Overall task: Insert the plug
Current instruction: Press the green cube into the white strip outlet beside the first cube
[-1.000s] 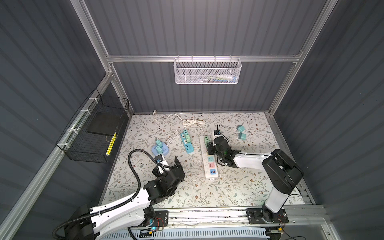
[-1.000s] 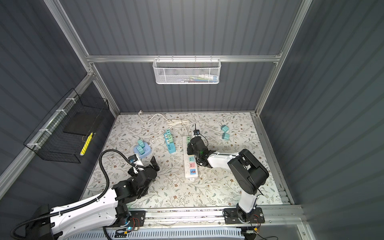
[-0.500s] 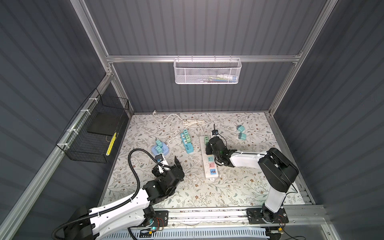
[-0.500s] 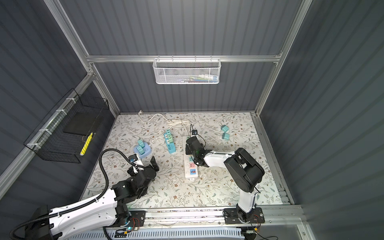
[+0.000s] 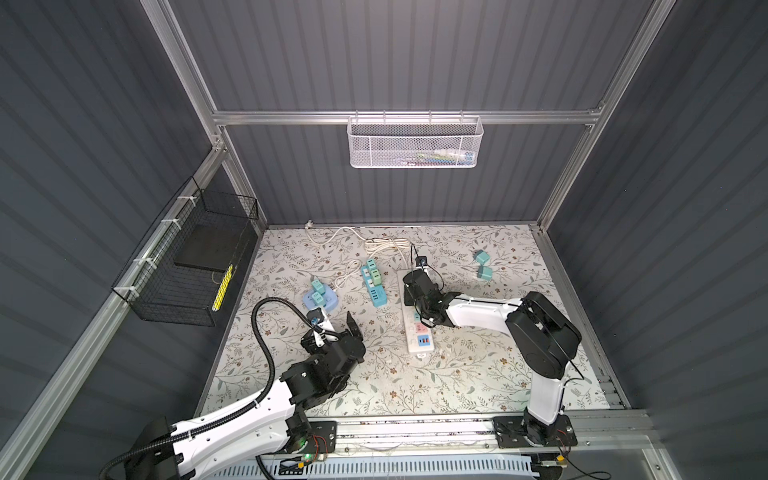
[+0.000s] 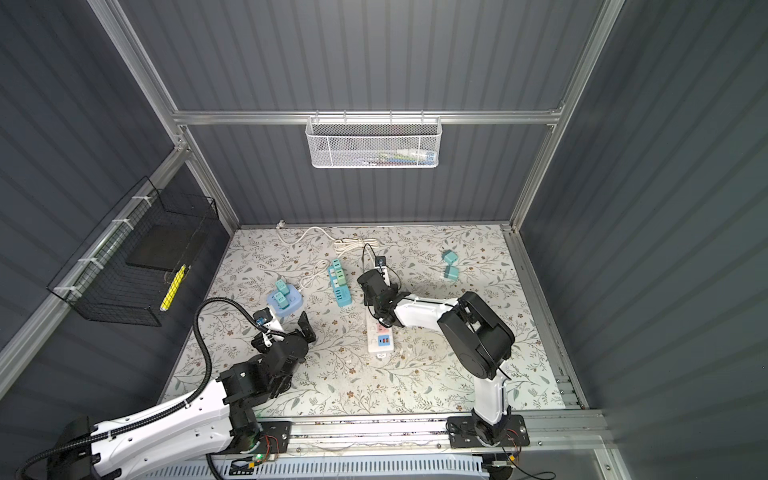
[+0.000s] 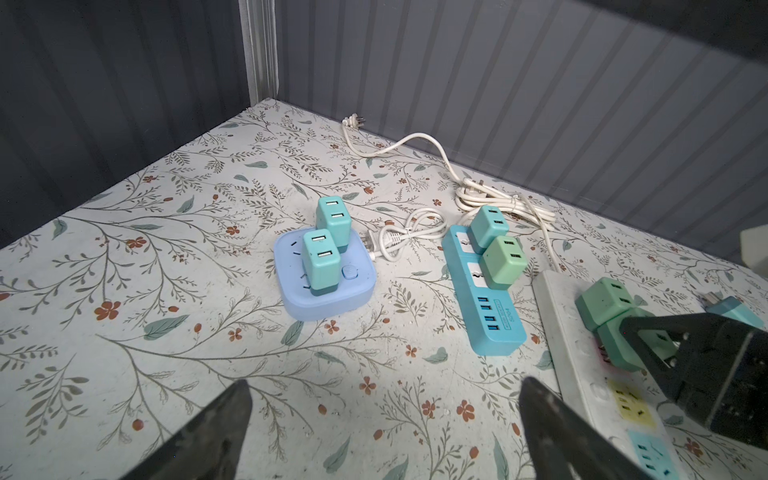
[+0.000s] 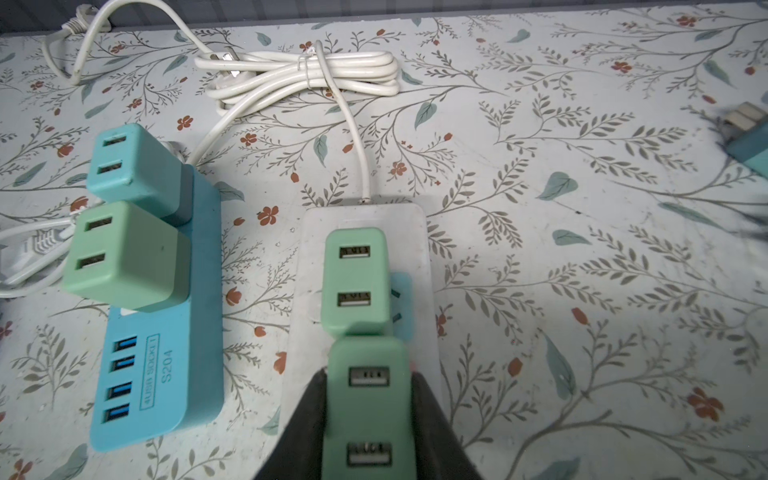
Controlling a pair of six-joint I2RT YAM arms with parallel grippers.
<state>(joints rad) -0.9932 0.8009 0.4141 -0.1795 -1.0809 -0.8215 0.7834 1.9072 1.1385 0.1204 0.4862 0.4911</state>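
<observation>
My right gripper (image 8: 368, 376) is shut on a green two-port plug (image 8: 365, 415), one black finger on each side. The plug sits over the white power strip (image 8: 415, 226), right in front of a second green plug (image 8: 357, 282) seated in it. Its prongs are hidden, so I cannot tell whether they are in a socket. In both top views the right gripper (image 5: 417, 286) (image 6: 372, 286) hangs over the strip's far half (image 5: 419, 334) (image 6: 380, 338). My left gripper (image 7: 386, 384) (image 5: 336, 326) is open over bare mat, left of the strip, holding nothing.
A blue strip (image 5: 376, 286) carries two chargers. A light-blue hub (image 5: 320, 297) holds two more. Two loose teal chargers (image 5: 482, 264) lie at the back right. Coiled white cords (image 5: 386, 245) lie near the back wall. A wire basket (image 5: 187, 266) hangs on the left wall.
My right gripper has barely moved, still holding the green plug over the white strip. The left arm has stayed put.
</observation>
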